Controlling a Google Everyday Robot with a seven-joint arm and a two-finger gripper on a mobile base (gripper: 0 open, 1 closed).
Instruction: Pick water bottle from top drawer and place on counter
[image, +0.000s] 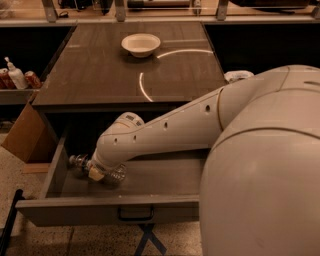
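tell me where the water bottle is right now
The water bottle is in the open top drawer, near its left end, below the front edge of the counter. The gripper is down in the drawer, right at the bottle.

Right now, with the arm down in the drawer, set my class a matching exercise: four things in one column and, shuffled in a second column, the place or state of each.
Things:
1. bowl
2. water bottle
3. pump bottle
4. top drawer

Places or states:
A. pulled open
B. on the side shelf at the left
C. on the counter, far end
D. in the drawer's left part, at the gripper

Pairs: 1-C, 2-D, 3-B, 4-A.
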